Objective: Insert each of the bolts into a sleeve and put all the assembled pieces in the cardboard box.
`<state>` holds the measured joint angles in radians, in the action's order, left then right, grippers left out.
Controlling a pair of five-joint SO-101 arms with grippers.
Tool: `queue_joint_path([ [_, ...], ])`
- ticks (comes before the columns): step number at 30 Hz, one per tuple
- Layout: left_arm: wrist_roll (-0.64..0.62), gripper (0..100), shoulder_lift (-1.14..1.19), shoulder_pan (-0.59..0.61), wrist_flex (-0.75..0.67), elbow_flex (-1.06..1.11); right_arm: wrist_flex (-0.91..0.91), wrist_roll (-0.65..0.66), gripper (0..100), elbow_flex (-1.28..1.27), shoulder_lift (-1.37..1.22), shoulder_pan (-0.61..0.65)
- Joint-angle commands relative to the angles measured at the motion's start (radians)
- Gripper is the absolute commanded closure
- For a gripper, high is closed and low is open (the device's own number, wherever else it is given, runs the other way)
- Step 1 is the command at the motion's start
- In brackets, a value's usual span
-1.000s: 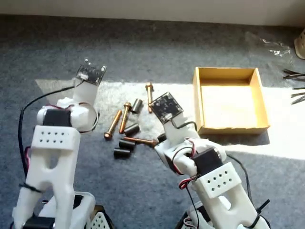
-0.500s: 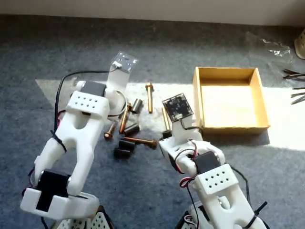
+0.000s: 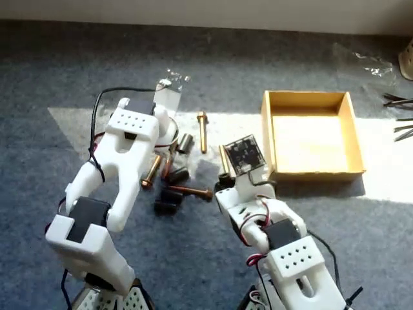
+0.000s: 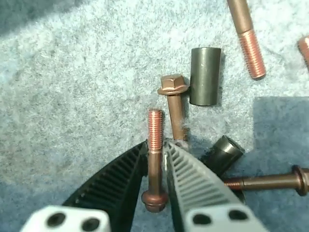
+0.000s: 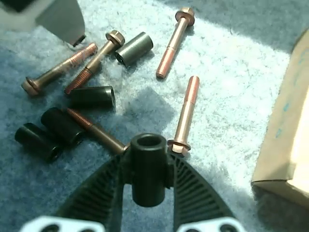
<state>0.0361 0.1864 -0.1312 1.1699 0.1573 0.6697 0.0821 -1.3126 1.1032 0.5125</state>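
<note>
Sleeve [image 5: 148,181], short and dark, is clenched in the right claw [image 5: 148,162], its open end turned up toward the wrist camera. Just right of that claw a long bolt [image 5: 186,113] lies on the worktop [image 5: 231,82], its hex head beside the held sleeve and its threaded end pointing away. The left claw [image 4: 155,145] is opening over a copper bolt [image 4: 154,164]. Its fingers sit on either side of the shank, the head back between them and the threads sticking out past the tips.

Next to the left claw lies a second bolt [image 4: 174,104], its shank running in beside one finger. An upright-lying dark sleeve [image 4: 205,76] sits just beside that bolt's head, and another sleeve [image 4: 223,152] rests close against the claw's outer side.

Seen from above, the loose pile [image 3: 174,177] of bolts and sleeves lies between the two arms. One far bolt [image 3: 202,131] lies a little apart from it.

The cardboard box [image 3: 268,135] stands right of the pile, close to the right arm. Its sunlit floor is in full view, showing plain cardboard.
</note>
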Motion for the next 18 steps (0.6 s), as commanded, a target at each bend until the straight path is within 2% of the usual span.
queue_joint_path([
  [1, -0.008, 92, 0.002, -0.013, 0.008, -0.073, -0.025, -0.011, 99.5, -0.045, 0.170, -0.015],
  [6, -0.008, 92, 0.065, -0.018, 0.000, -0.125, -0.022, -0.008, 99.5, -0.117, 0.317, -0.012],
  [18, -0.009, 92, 0.329, -0.041, 0.127, -0.427, -0.022, -0.005, 99.5, -0.127, 0.325, -0.010],
])
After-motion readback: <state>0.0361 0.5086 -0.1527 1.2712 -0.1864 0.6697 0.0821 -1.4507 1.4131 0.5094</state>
